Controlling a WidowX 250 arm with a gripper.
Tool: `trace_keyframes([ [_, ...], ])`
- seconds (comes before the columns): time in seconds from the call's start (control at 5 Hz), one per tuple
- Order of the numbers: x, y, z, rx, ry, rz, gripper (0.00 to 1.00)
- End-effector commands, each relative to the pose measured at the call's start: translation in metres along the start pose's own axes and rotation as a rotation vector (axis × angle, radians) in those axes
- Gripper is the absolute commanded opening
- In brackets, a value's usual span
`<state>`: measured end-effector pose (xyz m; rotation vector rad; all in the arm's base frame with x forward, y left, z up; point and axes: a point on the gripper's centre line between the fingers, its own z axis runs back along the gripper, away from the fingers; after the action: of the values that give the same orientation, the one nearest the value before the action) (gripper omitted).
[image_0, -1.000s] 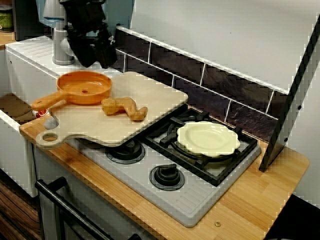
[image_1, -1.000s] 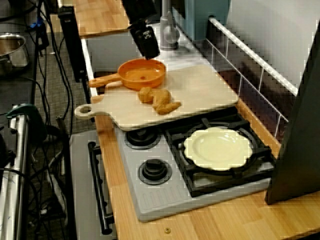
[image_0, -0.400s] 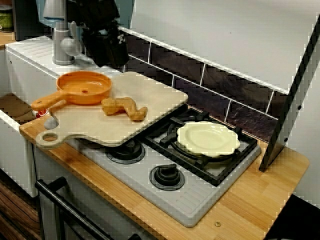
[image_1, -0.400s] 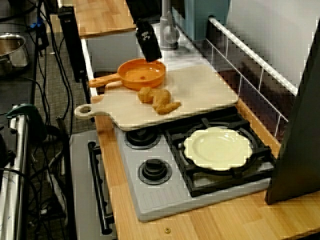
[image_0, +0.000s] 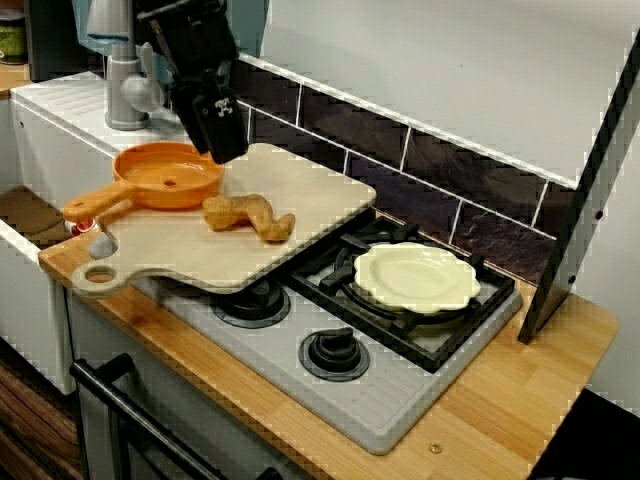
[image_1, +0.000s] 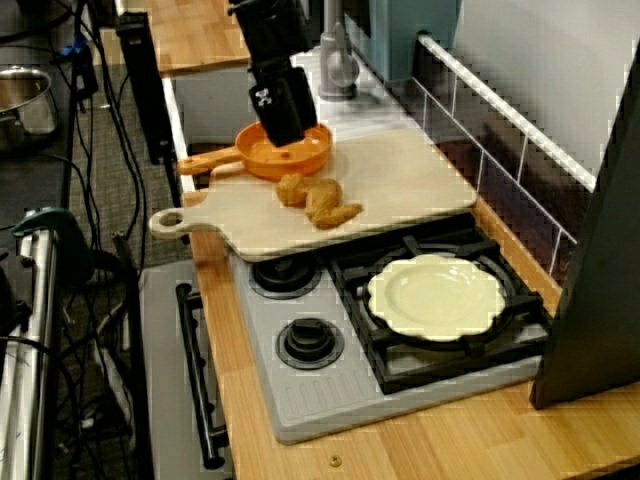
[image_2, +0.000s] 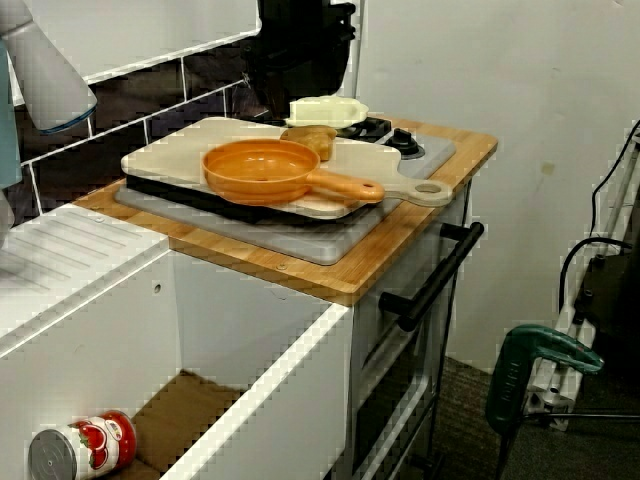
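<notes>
Wooden counter with a toy stove and dark wall tiles fills the view facing the wall. At its upper left the claw (image_0: 225, 148) hangs tip-down over the wall-side rim of the orange frying pan (image_0: 168, 175). Whether its fingers are spread or pressed together I cannot tell. The pan's bowl lies just below and to the claw's left, and its handle (image_0: 95, 205) runs away from the claw toward the counter's front edge. A fried chicken piece (image_0: 248, 216) lies near the claw on the counter-edge side, on the same cutting board (image_0: 310, 190). A cream scalloped plate (image_0: 416, 276) sits well apart on a burner.

From the high view along the counter, the claw (image_1: 285, 135) covers the middle of the pan (image_1: 305, 160). The chicken (image_1: 318, 200) lies near, and nothing stands between them.

From the low view at the sink side, the pan (image_2: 262, 170) rests flat on the board, handle (image_2: 345, 186) pointing right. I cannot pick out the claw among the dark shapes behind. A tomato can (image_2: 80, 450) lies in the basin.
</notes>
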<state>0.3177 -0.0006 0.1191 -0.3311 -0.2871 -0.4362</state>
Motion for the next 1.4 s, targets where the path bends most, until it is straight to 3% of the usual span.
trace_keyframes([
  [0.0,-0.003,-0.009,0.009,0.052,-0.039,-0.076,1.00],
  [0.2,-0.002,-0.013,0.002,0.103,-0.080,-0.034,1.00],
  [0.6,0.004,-0.019,-0.007,0.211,-0.090,-0.003,1.00],
  [1.2,0.010,-0.016,-0.012,0.240,-0.085,0.030,1.00],
])
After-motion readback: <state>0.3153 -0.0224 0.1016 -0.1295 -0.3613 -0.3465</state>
